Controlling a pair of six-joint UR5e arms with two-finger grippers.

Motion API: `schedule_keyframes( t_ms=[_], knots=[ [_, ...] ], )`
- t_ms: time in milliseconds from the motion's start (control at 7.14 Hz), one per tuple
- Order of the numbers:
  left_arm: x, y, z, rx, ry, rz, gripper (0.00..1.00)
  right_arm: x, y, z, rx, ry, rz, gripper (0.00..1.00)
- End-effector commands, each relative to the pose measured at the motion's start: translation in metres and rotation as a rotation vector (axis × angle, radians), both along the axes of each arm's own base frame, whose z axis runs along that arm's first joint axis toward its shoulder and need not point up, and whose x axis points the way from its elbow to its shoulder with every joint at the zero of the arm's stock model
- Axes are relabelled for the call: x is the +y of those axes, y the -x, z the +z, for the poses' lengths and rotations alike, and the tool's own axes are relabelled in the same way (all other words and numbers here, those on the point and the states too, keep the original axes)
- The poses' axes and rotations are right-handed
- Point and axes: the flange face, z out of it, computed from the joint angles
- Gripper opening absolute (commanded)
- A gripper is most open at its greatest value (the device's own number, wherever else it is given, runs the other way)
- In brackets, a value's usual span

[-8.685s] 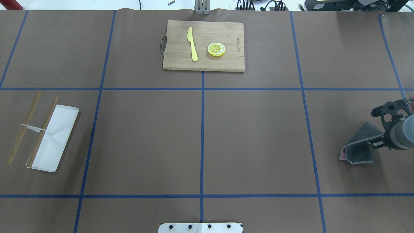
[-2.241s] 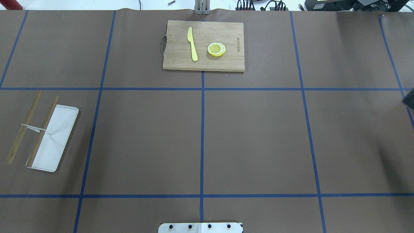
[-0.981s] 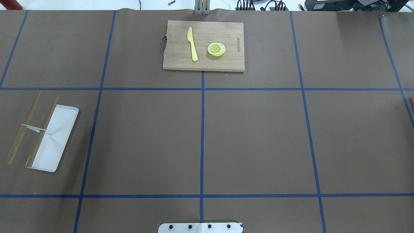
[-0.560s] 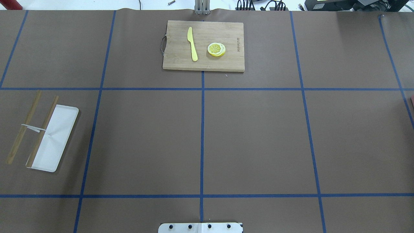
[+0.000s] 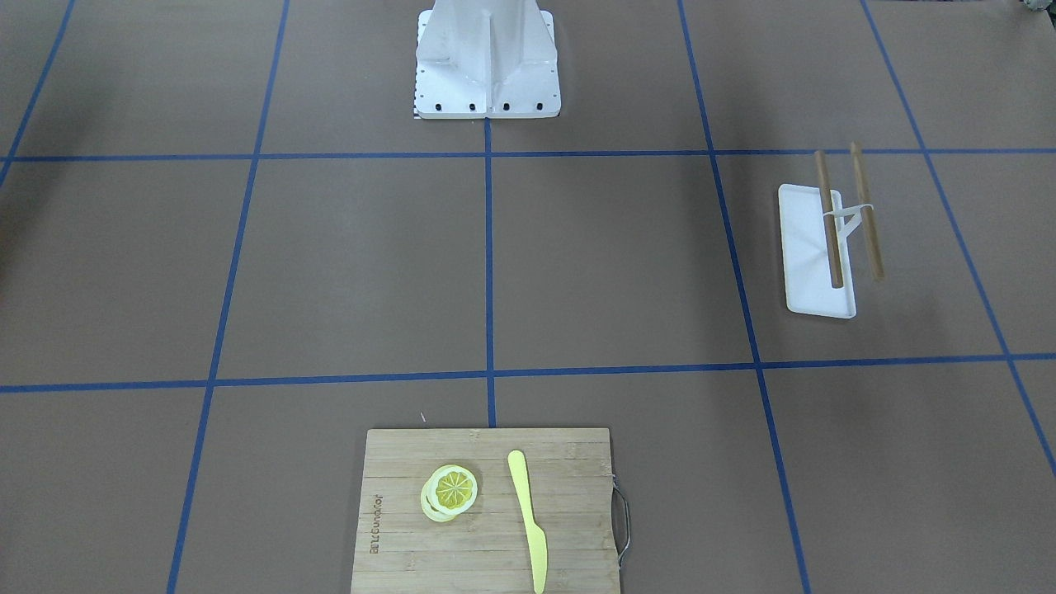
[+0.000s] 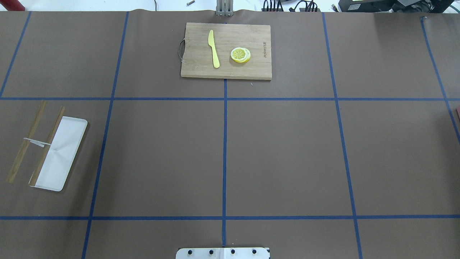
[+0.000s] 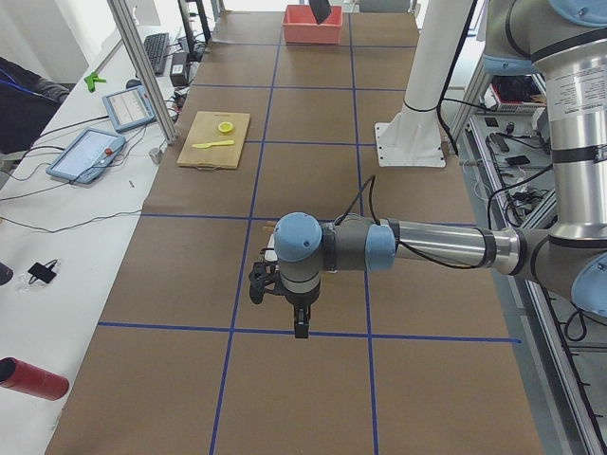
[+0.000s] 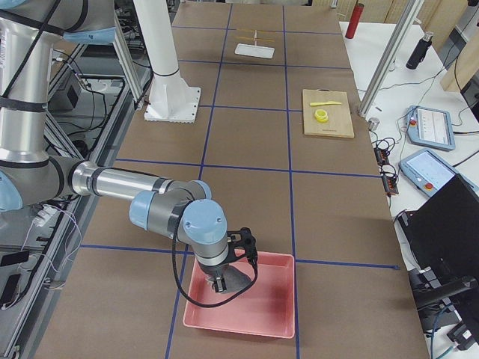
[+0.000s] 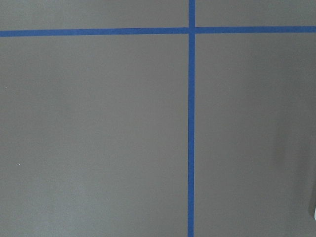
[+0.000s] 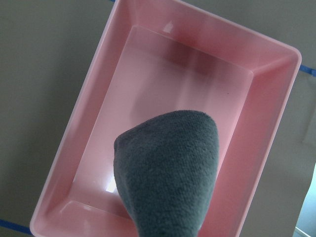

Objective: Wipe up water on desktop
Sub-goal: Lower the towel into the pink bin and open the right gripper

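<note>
Two grippers, set toward opposite ends of the table, neither over its middle. Nearest, at the right end: right gripper (image 8: 227, 279) well above the pink tray (image 8: 262, 313), grey cloth (image 10: 170, 168) bunched at its tip and filling the lower wrist view over the tray floor. Clamped on the cloth, not parted, and hanging above the tray floor, not resting on it. Reads as the closing step: putting the cloth away, wipe seemingly done. Farther along, the desktop (image 6: 287, 154): flat brown surface under blue tape lines, spread across the whole table, dry-looking, no puddle or wet sheen to be made out in the overhead or front views. Toward its far edge, a bamboo cutting board (image 6: 201, 70) with a yellow knife (image 6: 214, 48) beside lemon slices (image 6: 240, 54), well apart from the pink tray. At the far left end, a white tray (image 6: 68, 144) with wooden sticks (image 6: 55, 126) at its side, and left gripper (image 7: 300, 324) hanging above bare brown surface near it; open or closed, cannot tell. Next, probably: let the cloth settle on the tray floor, release fully, lift straight up clear of the rim without dragging a fold out
</note>
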Motion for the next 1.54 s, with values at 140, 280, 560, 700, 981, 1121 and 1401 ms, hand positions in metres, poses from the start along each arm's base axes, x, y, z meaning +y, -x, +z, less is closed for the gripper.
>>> schedule_keyframes(
  t_ms=[140, 280, 560, 700, 981, 1121, 1401],
  knots=[
    [0.000, 0.000, 0.000, 0.000, 0.000, 0.000, 0.99, 0.005, 0.003, 0.015, -0.003, 0.021, -0.015, 0.00],
    [0.000, 0.000, 0.000, 0.000, 0.000, 0.000, 0.99, 0.008, 0.006, 0.018, -0.005, 0.028, -0.025, 0.00],
    [-0.001, -0.001, 0.000, 0.000, -0.001, 0.002, 0.99, 0.017, 0.013, 0.025, -0.009, 0.026, -0.059, 0.00],
    [-0.002, -0.001, -0.001, 0.000, -0.003, 0.002, 0.99, 0.019, 0.015, 0.027, -0.011, 0.030, -0.065, 0.00],
    [-0.002, -0.001, 0.000, 0.000, -0.002, 0.002, 0.99, 0.018, 0.018, 0.026, -0.013, 0.025, -0.077, 0.99],
    [-0.002, -0.001, 0.000, 0.000, -0.002, 0.002, 0.99, 0.015, 0.017, 0.024, -0.013, 0.029, -0.064, 1.00],
    [-0.002, -0.001, 0.000, 0.000, -0.002, 0.002, 0.99, 0.002, 0.015, -0.001, -0.019, 0.176, 0.176, 0.98]
  ],
)
